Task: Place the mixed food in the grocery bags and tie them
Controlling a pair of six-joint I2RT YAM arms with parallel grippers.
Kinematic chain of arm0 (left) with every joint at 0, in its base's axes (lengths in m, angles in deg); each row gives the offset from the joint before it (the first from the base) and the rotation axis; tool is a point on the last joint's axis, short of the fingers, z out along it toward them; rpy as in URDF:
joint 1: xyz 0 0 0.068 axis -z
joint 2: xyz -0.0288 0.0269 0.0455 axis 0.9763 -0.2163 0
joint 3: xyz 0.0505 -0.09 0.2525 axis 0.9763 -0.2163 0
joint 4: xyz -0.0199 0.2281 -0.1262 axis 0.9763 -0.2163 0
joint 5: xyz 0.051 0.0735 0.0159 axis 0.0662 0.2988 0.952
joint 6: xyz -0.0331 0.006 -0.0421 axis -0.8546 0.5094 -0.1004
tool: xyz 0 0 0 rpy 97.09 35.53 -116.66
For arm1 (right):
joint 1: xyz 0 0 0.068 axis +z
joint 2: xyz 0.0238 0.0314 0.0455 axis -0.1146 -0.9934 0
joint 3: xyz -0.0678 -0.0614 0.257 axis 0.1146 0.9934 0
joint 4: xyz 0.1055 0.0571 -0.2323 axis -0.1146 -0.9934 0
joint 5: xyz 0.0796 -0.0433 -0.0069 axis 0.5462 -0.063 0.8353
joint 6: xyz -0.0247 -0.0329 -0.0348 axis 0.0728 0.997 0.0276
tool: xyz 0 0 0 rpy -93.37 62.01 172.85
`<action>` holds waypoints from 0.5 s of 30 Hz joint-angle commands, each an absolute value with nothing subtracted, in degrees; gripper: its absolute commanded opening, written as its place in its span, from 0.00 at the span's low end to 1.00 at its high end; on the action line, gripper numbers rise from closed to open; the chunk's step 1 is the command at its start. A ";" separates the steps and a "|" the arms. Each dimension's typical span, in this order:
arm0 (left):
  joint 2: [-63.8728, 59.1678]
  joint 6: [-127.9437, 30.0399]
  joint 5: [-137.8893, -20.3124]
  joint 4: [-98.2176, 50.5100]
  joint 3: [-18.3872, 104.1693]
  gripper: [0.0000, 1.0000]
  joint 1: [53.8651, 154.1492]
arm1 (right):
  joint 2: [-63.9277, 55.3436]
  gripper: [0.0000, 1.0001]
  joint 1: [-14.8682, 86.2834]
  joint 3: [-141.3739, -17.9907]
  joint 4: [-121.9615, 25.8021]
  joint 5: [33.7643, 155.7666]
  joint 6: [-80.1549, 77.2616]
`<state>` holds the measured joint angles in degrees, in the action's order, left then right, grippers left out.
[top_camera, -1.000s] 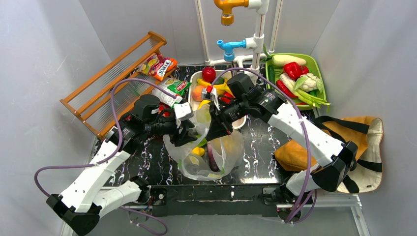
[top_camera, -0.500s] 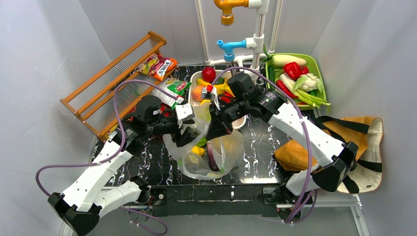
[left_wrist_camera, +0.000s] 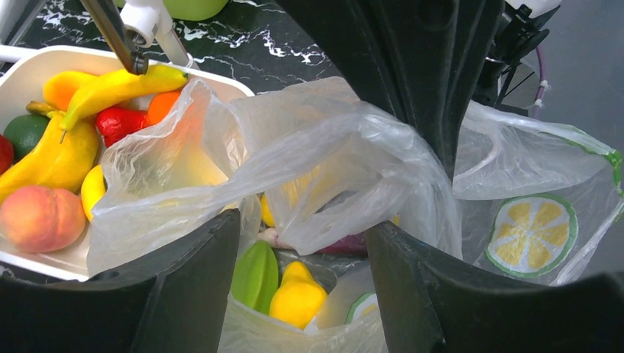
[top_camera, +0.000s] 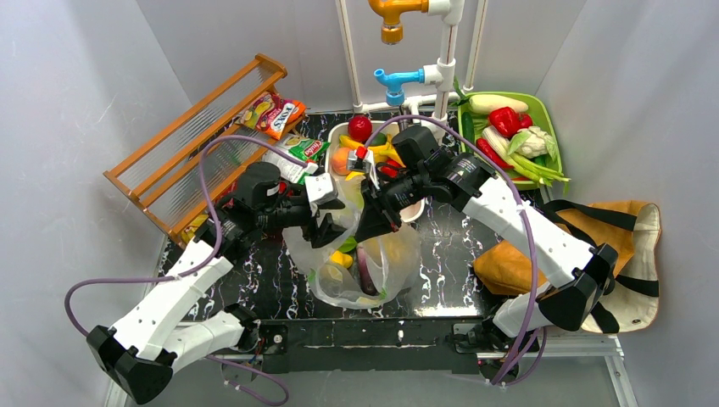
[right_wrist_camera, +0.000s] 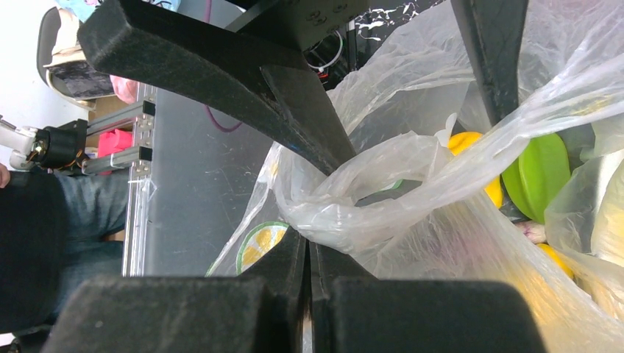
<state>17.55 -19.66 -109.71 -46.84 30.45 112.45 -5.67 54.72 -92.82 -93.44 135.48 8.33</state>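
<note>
My right tool (right_wrist_camera: 307,257) is clamped on a handle of the bag (top_camera: 365,275), which stands loaded on the counter (top_camera: 254,284). My left tool (left_wrist_camera: 302,243) is apart, with bag film lying in its gap. Risk: closing on too little film lets it slip; overpulling tears it, spilling the fruit (left_wrist_camera: 296,298).

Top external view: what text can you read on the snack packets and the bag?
White lettering on the orange packet: too blurred to read.
Red logo on the green packet: too small to read.
On the clear bag: lemon-slice prints only, no words.
</note>
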 commanded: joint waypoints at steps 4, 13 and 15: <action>17.17 -23.47 -116.14 -40.65 29.14 0.60 112.92 | -4.69 0.01 55.10 -95.65 -91.67 135.98 8.23; 18.30 -28.63 -116.88 -34.22 26.80 0.35 113.02 | -4.71 0.01 55.14 -95.14 -90.69 135.46 7.74; 18.51 -29.19 -117.10 -33.90 26.94 0.27 113.03 | -4.69 0.01 55.10 -95.00 -90.37 134.98 7.53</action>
